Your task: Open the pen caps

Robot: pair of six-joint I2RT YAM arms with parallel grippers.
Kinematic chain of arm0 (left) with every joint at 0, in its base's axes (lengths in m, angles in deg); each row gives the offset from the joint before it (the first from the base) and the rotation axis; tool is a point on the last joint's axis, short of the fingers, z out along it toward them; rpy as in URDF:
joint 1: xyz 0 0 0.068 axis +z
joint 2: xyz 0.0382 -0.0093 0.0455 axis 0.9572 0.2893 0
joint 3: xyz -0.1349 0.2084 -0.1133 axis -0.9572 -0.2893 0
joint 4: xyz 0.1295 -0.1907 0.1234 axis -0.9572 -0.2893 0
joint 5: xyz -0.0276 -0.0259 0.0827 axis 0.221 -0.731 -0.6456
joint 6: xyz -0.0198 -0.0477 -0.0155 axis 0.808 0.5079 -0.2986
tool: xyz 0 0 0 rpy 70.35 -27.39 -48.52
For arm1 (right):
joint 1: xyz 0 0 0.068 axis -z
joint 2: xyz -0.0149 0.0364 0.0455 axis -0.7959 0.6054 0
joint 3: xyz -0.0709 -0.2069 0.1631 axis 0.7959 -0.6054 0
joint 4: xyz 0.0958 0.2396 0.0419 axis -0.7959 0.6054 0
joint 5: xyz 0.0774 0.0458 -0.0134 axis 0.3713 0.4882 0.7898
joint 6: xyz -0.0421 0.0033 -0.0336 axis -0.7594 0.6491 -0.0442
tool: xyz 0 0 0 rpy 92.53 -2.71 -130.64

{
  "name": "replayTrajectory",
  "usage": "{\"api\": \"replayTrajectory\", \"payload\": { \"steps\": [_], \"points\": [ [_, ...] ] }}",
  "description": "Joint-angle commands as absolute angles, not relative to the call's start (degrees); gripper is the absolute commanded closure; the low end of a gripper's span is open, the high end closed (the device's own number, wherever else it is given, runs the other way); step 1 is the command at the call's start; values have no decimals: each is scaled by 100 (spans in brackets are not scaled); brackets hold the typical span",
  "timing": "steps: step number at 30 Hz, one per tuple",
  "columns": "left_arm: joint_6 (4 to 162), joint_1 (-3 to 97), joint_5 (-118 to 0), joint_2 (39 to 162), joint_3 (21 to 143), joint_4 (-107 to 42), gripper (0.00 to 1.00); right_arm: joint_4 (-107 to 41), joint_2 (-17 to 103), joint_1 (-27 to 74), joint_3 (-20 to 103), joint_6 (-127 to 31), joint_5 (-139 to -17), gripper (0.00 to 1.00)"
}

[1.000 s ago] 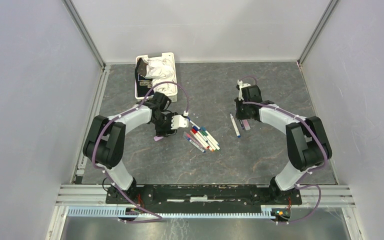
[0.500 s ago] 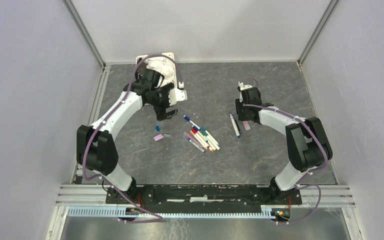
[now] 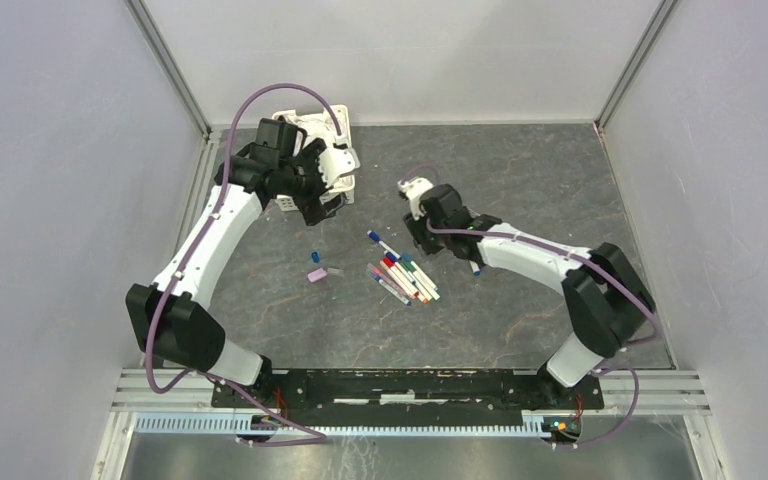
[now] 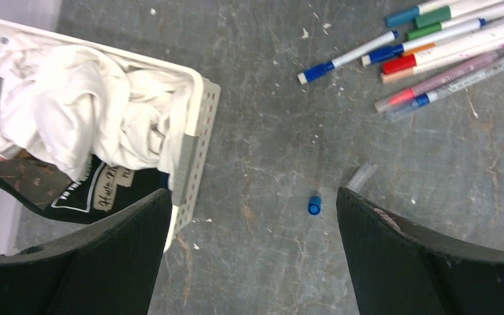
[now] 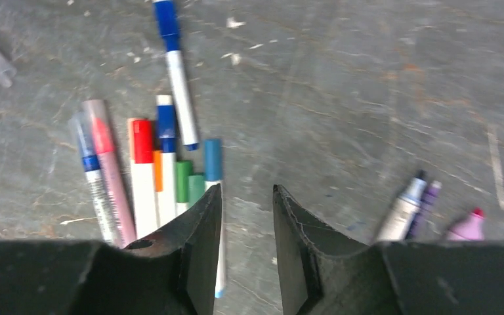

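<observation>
Several capped pens point(image 3: 404, 277) lie in a pile mid-table, with red point(image 5: 142, 140), blue point(image 5: 165, 127), green point(image 5: 184, 180) and teal point(image 5: 212, 159) pen caps on them. A loose blue cap point(image 3: 314, 256) lies left of the pile and shows in the left wrist view point(image 4: 314, 205). A pink cap point(image 3: 315, 275) and a clear cap point(image 3: 335, 271) lie just below it. My left gripper point(image 3: 325, 207) hangs wide open and empty point(image 4: 252, 193) by the basket. My right gripper point(image 3: 416, 238) is narrowly open and empty point(image 5: 246, 190), just right of the pile.
A white slotted basket point(image 3: 282, 201) with white cloth stands at the back left; its wall point(image 4: 193, 164) is close to my left finger. Uncapped pens point(image 5: 410, 203) and a pink highlighter point(image 5: 467, 226) lie to the right. Walls enclose the table.
My left arm has swung up and back toward the basket, leaving the blue cap on the table. My right arm has moved left from the right-hand pens to the pile.
</observation>
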State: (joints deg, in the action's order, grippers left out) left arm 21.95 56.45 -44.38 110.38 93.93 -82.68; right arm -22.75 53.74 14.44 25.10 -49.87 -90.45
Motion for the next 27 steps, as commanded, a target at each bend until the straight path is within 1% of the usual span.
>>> {"api": "replayTrajectory", "payload": {
  "steps": [1,6,12,27],
  "points": [
    [2431,5666,-4376,10957,9589,-8749,0,-2178,5807,1165,2824,-5207,-8816,63],
    [2259,5675,-4216,10851,9487,-9042,0,-2237,5943,1094,2587,-5203,-8751,64],
    [2113,5675,-3927,10961,9670,-9484,0,-2362,6032,1096,2266,-5175,-8723,67],
    [1977,5677,-4108,11025,9594,-9592,0,-2636,5835,1094,1470,-5136,-8836,64]
  ]
}}
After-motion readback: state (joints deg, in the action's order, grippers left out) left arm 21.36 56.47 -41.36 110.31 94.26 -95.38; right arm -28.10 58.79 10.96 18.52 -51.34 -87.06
